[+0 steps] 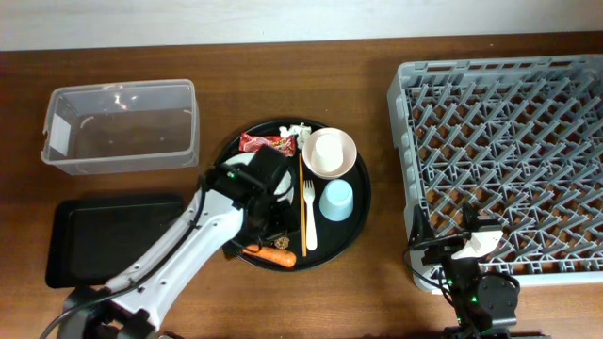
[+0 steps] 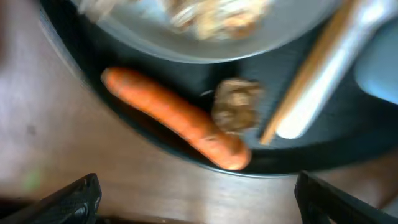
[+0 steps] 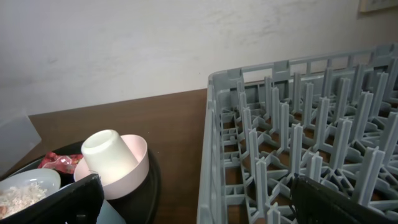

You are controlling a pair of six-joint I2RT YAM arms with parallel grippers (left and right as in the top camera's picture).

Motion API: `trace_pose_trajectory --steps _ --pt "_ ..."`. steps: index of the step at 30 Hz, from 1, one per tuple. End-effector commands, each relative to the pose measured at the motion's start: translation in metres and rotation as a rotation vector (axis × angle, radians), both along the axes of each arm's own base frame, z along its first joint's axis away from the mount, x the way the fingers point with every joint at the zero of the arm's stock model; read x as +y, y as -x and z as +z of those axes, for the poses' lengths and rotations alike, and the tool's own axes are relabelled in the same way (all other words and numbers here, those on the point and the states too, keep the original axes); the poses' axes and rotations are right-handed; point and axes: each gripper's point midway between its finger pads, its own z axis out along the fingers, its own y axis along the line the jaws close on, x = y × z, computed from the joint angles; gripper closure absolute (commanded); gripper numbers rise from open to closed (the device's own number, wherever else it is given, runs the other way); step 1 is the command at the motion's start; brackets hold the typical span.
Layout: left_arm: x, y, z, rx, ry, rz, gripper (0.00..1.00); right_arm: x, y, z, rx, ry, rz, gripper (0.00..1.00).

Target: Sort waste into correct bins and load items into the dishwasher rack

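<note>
My left gripper [image 1: 268, 226] [image 2: 199, 199] is open and empty, low over the front of the round black tray [image 1: 363, 202]. Just ahead of it lie an orange carrot [image 2: 174, 118] [image 1: 276, 254], a brown scrap [image 2: 236, 104], the chopstick [image 2: 305, 81] and the white fork [image 1: 309, 217]. The plate [image 2: 205, 31] holds rice. A red wrapper [image 1: 267, 142] and a tissue [image 1: 300, 132] lie at the tray's back. A cream cup [image 3: 109, 152] rests in the pink bowl [image 3: 134, 168]. The blue cup [image 1: 336, 200] stands upside down. My right gripper [image 1: 445, 231] [image 3: 199, 205] is open and empty at the front left corner of the rack [image 1: 509, 160].
The clear tub [image 1: 122, 127] stands at the back left and the shallow black rectangular tray [image 1: 104, 240] in front of it; both hold nothing. Bare wood separates the round tray from the rack.
</note>
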Motion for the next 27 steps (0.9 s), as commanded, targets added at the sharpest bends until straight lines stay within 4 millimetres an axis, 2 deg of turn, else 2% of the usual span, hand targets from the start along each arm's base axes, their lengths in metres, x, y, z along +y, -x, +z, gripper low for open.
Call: trace_pose_trajectory --steps 1,3,7,11,14,18,21,24,27 --pt "0.008 0.008 -0.025 0.034 -0.032 0.287 0.01 -0.003 0.000 -0.002 0.002 0.008 -0.012 0.01" --pt "-0.002 -0.007 -0.031 -0.024 0.018 0.291 0.01 -0.003 0.000 -0.002 0.002 0.008 -0.012 0.02" --pt "-0.008 -0.010 -0.049 -0.004 0.030 0.295 0.01 -0.003 0.000 -0.002 0.002 0.008 -0.012 0.01" --pt "-0.021 -0.027 -0.064 -0.072 0.055 0.009 0.01 -0.003 0.000 -0.002 0.002 0.007 -0.012 0.01" --pt "-0.029 -0.040 -0.062 -0.149 0.077 -0.177 0.00 -0.003 0.000 -0.002 0.002 0.008 -0.012 0.01" --pt "-0.029 -0.021 -0.064 -0.091 0.062 -0.262 0.01 -0.003 0.000 -0.002 0.002 0.008 -0.012 0.01" --pt "-0.042 -0.013 -0.064 -0.098 0.064 -0.316 0.01 -0.003 0.000 -0.002 0.002 0.008 -0.012 0.01" --pt "-0.039 -0.016 -0.065 -0.121 0.024 -0.324 0.31 -0.003 0.000 -0.002 0.002 0.008 -0.012 0.01" --pt "-0.035 -0.017 -0.070 -0.113 -0.003 -0.323 0.37 -0.003 0.000 -0.002 0.002 0.008 -0.012 0.01"
